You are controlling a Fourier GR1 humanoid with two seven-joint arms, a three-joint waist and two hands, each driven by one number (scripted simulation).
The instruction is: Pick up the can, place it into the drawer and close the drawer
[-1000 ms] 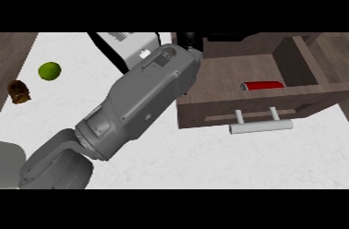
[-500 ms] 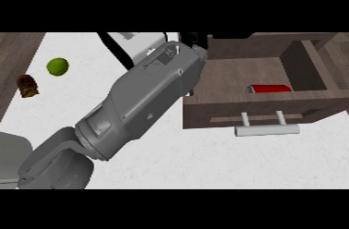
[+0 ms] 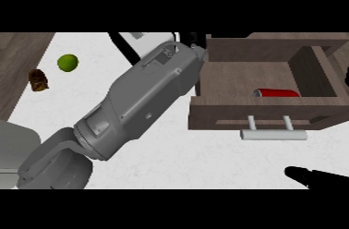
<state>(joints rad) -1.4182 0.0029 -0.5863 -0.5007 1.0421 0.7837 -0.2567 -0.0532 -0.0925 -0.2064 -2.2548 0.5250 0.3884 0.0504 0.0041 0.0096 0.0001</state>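
Can (image 3: pixel 276 93) lies in the open drawer (image 3: pixel 262 118); we've yet to close it. Neither hand's fingers are readable.

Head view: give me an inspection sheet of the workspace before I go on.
Surface: white counter, wood strip at far left.
Job's things: red can lying inside the open drawer; drawer handle faces the robot.
Clutter: green lime and a brown item at far left.
Hands: left hand hidden beyond its forearm; right hand only partly in view at the lower right edge.
Cables: nothing seen.
Surroundings: nothing seen.
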